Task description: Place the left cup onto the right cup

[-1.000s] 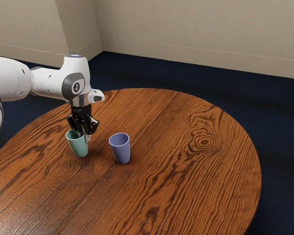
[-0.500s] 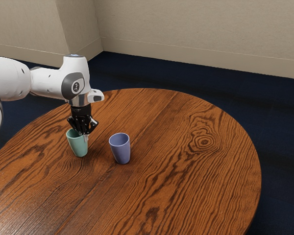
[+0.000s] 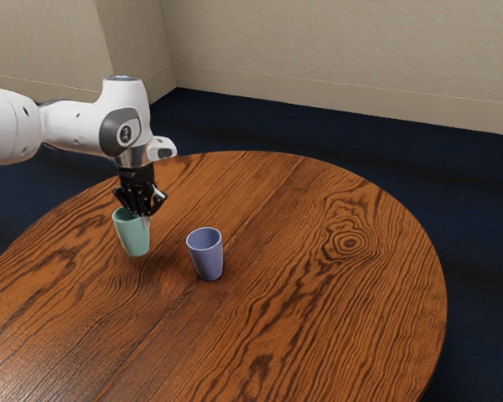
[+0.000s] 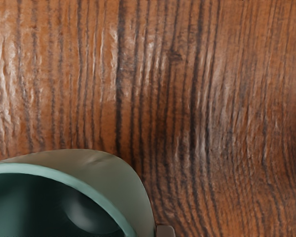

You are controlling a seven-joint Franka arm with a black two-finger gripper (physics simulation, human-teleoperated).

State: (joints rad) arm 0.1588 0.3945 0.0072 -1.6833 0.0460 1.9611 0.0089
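Observation:
A green cup (image 3: 133, 234) hangs just above the round wooden table (image 3: 318, 251), near its side at the exterior view's left, tilted a little. My black gripper (image 3: 141, 213) grips the cup's rim from above, shut on it. A blue-violet cup (image 3: 205, 252) stands upright on the table, a short way toward the exterior view's right of the green cup. In the wrist view the green cup's rim and hollow inside (image 4: 74, 197) sit right under my hand, over wood grain (image 4: 197, 98).
The table's wide wooden top stretches toward the exterior view's right. Dark blue carpet (image 3: 453, 184) surrounds the table, with beige walls (image 3: 318, 42) behind. My white arm (image 3: 50, 130) comes in from the exterior view's left.
My gripper has risen with the green cup, which has left the table surface and shifted slightly upward. The blue-violet cup has not moved.

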